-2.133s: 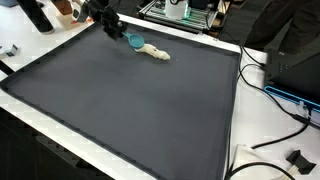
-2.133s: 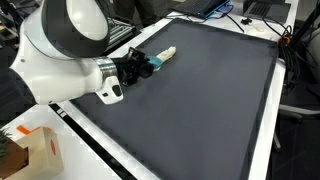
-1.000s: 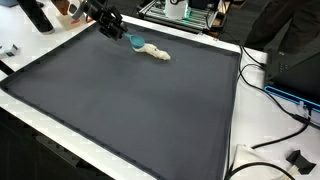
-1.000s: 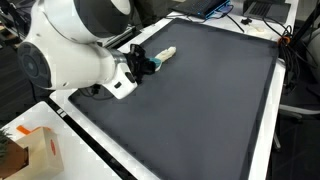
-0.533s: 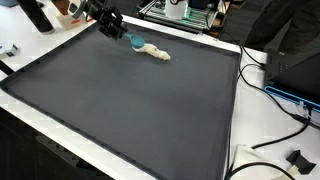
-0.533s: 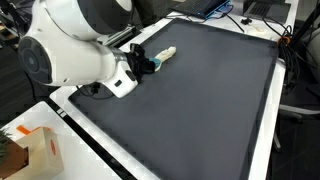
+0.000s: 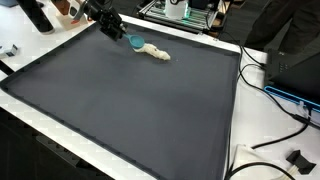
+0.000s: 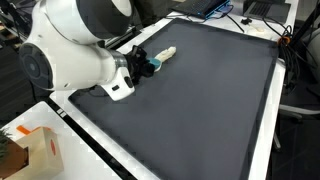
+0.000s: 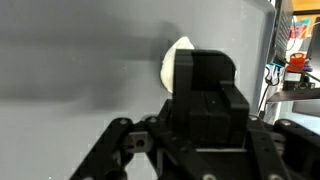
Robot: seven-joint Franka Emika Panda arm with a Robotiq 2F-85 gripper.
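Fingers point(image 8: 141, 61) stay at the teal spoon — closed on it — nothing has shifted on the tabletop point(image 8: 200, 110).

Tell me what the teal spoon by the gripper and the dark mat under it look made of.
The teal spoon, next to the gripper, is probably plastic or silicone: solid colour, smooth, dull sheen, though too small to be sure. The mat is likely rubber or foam sheet: dark grey, flat, matte, no glare.
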